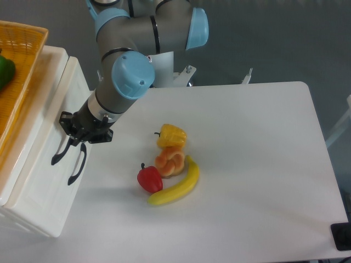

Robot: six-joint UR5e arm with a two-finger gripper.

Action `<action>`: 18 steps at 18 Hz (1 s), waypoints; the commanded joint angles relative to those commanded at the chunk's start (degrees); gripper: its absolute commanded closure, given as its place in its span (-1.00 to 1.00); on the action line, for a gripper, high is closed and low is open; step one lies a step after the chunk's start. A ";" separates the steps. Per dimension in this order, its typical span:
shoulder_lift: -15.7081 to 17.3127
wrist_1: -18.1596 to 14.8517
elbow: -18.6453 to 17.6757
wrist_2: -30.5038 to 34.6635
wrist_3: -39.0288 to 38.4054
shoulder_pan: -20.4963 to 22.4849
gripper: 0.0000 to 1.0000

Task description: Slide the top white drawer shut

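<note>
Left side of scene: white cabinet, the top white drawer nearly flush with it, only a thin seam showing. Gripper sits against the drawer front, right at the curved black handle; finger spread cannot be told, dark parts merge. Lower drawer handle just beside. Orange basket on top of cabinet, far left. On the table, well apart to the right: yellow pepper, red pepper, banana, a pastry-like item between them.
</note>
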 joint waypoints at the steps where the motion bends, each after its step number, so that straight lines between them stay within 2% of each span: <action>1: 0.00 0.00 0.00 0.00 0.00 0.00 1.00; 4: -0.09 0.17 0.00 0.00 0.26 0.00 1.00; 6: 0.00 1.05 0.09 0.09 0.26 0.26 0.82; 10: -0.09 1.41 0.09 2.97 1.05 1.31 -0.27; 11: -0.09 1.49 0.17 4.73 1.05 1.58 -0.87; 12: -0.09 1.41 0.44 6.23 1.05 1.76 -1.00; 18: 0.00 1.58 1.76 9.48 1.14 8.69 -1.00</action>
